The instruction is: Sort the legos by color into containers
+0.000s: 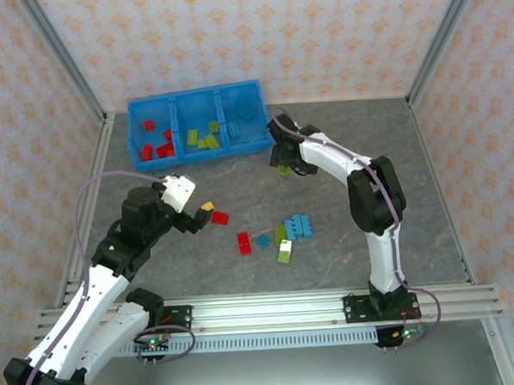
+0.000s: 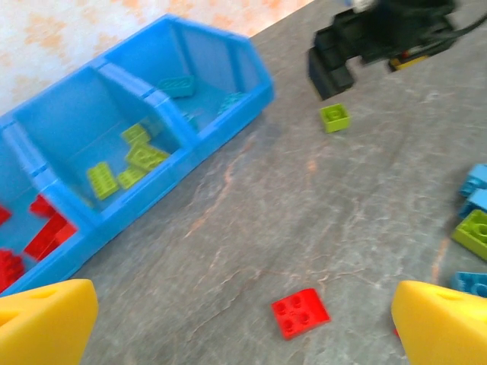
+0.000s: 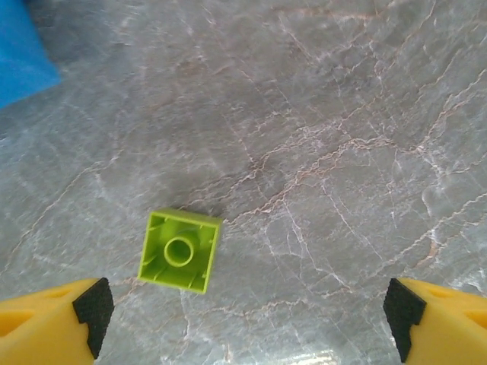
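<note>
1. While the left gripper (image 2: 243,325) hangs with its fingers spread wide and empty, a red brick (image 2: 300,312) lies on the table (image 2: 251,205) between them.
2. Mid-table, loose bricks (image 1: 295,227) in blue, lime and red.
3. Over to the right gripper (image 3: 243,312): wide apart, holding nothing, with a lime brick (image 3: 180,250) hollow side up beneath it, near the tray.
4. Farthest, the blue tray (image 1: 199,155): red bricks (image 1: 155,146) in the left compartment, lime bricks (image 1: 204,137) in the middle, blue bricks (image 1: 246,117) in the right.

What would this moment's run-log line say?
left fingers: open near red brick | right fingers: open, green brick upside down below | tray: partly sorted
</note>
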`<state>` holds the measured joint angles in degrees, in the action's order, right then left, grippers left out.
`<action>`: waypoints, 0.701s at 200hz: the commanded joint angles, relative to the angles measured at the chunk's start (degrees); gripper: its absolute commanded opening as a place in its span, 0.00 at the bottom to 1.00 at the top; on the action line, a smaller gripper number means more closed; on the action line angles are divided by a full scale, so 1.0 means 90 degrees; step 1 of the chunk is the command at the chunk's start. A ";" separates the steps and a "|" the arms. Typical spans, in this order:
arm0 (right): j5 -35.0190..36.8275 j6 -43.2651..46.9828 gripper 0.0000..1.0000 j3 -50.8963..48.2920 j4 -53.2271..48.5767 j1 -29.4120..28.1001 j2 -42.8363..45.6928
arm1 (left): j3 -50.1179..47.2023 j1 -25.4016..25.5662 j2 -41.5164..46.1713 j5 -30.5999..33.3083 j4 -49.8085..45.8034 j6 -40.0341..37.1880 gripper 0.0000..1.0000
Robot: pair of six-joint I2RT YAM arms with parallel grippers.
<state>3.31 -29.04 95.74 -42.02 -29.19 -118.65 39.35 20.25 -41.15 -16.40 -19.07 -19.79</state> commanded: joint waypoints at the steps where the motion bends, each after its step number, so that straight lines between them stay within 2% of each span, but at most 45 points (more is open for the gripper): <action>1: -0.0555 -0.0313 0.91 0.0263 0.0048 -0.0040 -0.0435 | 0.0193 0.0006 0.0041 -0.0860 -0.0161 -0.0337 1.00; 40: -0.0630 -0.0482 0.79 0.0804 -0.0018 -0.0043 -0.0972 | 0.0159 0.0010 0.0050 -0.0718 -0.0180 -0.0410 1.00; 69: -0.0499 -0.0619 0.57 0.0799 -0.0171 -0.0038 -0.1125 | 0.0159 0.0006 0.0033 -0.0631 -0.0167 -0.0414 1.00; 80: -0.0378 -0.0633 0.53 0.0718 -0.0203 -0.0038 -0.1114 | 0.0158 0.0006 0.0040 -0.0634 -0.0151 -0.0412 1.00; 107: -0.0203 -0.0531 0.32 0.0529 -0.0219 -0.0042 -0.0862 | 0.0154 0.0001 0.0048 -0.0713 -0.0120 -0.0415 1.00; 119: -0.0209 -0.0438 0.26 0.0413 -0.0098 -0.0048 -0.0614 | 0.0149 0.0007 0.0087 -0.0774 -0.0071 -0.0411 1.00; 140: -0.0196 -0.0238 0.24 -0.0005 0.0456 -0.0182 0.0092 | 0.0087 0.0011 0.0217 -0.0885 0.0096 -0.0346 1.00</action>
<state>-0.62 -33.15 99.26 -41.45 -29.58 -126.50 39.38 20.27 -40.95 -22.35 -19.97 -22.59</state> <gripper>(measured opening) 0.272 0.998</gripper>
